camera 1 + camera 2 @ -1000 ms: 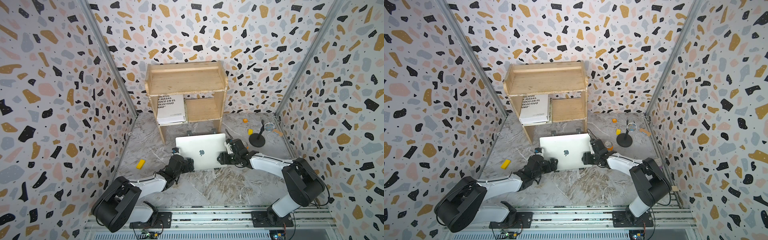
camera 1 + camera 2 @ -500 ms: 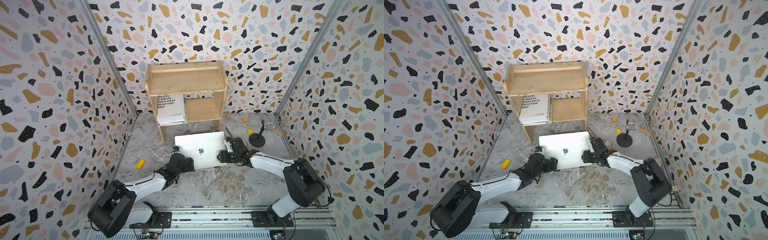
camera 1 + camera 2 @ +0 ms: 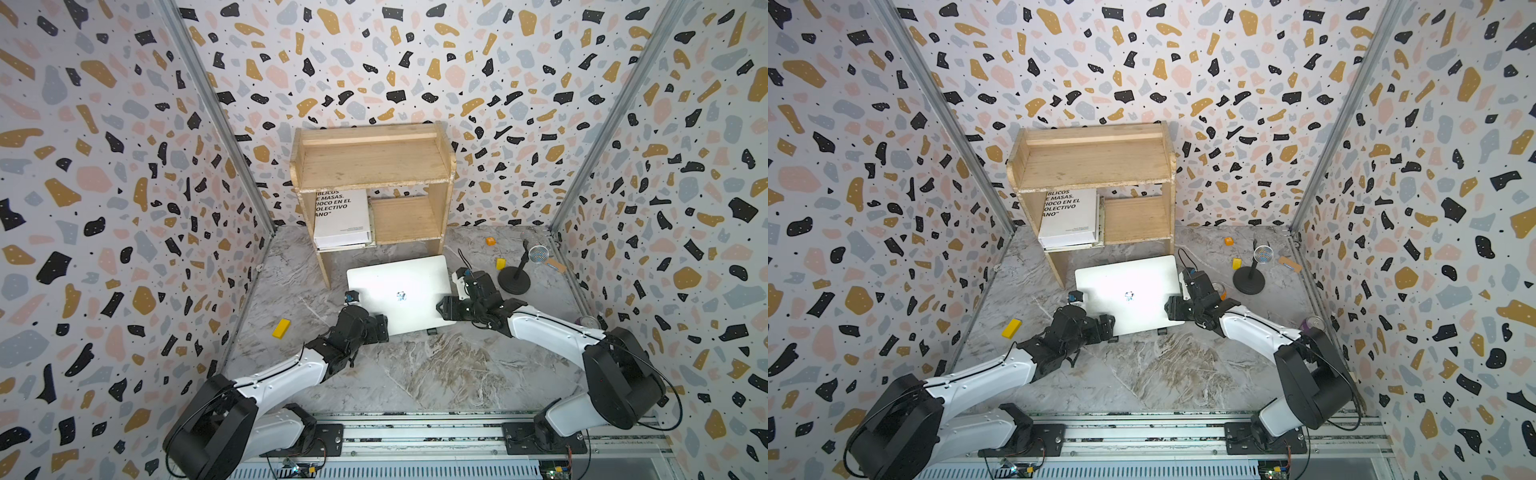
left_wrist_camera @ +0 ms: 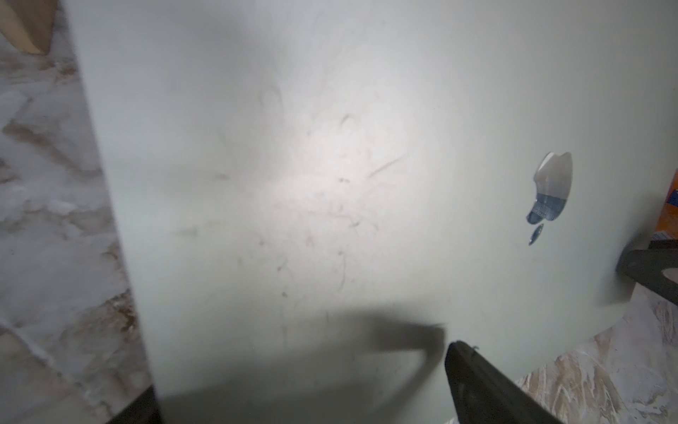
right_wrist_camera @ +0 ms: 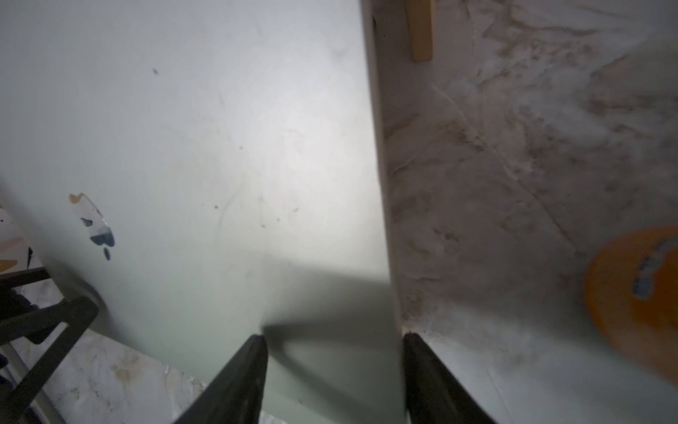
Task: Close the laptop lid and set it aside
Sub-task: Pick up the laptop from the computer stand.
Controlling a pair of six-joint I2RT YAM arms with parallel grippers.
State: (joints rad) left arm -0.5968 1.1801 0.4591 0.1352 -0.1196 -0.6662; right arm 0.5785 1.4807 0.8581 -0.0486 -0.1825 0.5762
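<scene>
The laptop (image 3: pixel 399 291) (image 3: pixel 1129 299) lies shut in front of the shelf. Its silver laptop lid (image 4: pixel 330 183) (image 5: pixel 220 147) faces up and shows the apple logo. My left gripper (image 3: pixel 380 326) (image 3: pixel 1106 324) (image 4: pixel 301 374) is open wide at the near left corner. One finger (image 4: pixel 477 385) sits over the lid and the other is hidden beneath the laptop's edge. My right gripper (image 3: pixel 446 307) (image 3: pixel 1173 309) (image 5: pixel 334 337) straddles the right edge with its jaws apart. One fingertip (image 5: pixel 257 352) rests on the lid and the other lies just outside the edge.
A wooden shelf (image 3: pixel 374 166) holding a white book (image 3: pixel 343 220) stands right behind the laptop. A black stand foot (image 3: pixel 432 331) shows under the near edge. A yellow block (image 3: pixel 281 328) lies to the left. An orange can (image 3: pixel 1219 289), a black round-based stand (image 3: pixel 514 282) and small orange blocks (image 3: pixel 501 263) are on the right.
The laptop has shifted slightly toward the shelf. My left gripper has stayed about where it was at the near left corner. The right jaws have narrowed a little around the right edge.
</scene>
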